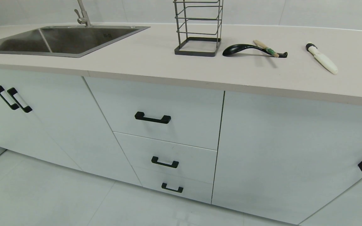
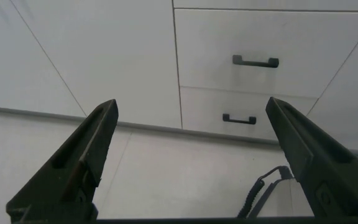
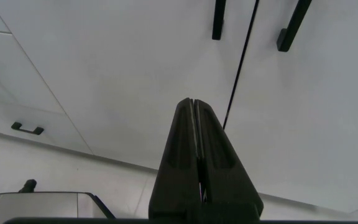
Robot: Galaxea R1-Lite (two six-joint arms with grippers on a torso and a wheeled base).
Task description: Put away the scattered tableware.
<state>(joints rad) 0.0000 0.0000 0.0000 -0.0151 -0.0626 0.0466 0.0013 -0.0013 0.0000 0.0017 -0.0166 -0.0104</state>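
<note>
Spoon (image 1: 240, 49), chopsticks (image 1: 266, 48) and knife (image 1: 321, 58) lie on the worktop (image 1: 156, 62) beside the rack (image 1: 198, 28). The chopsticks rest across the spoon's handle, so lifting one could roll the other away. Well below them, by the cabinets (image 1: 278, 150), the left hand (image 2: 191, 104) is released and the right hand (image 3: 194, 102) clenched on nothing.

The left gripper (image 2: 191, 102) has two matte black, wedge-shaped fingers (image 2: 86, 155) tapering to narrow tips, with a coiled black cable (image 2: 261, 186) beneath. The right gripper (image 3: 192, 101) is equally black and tapered.
</note>
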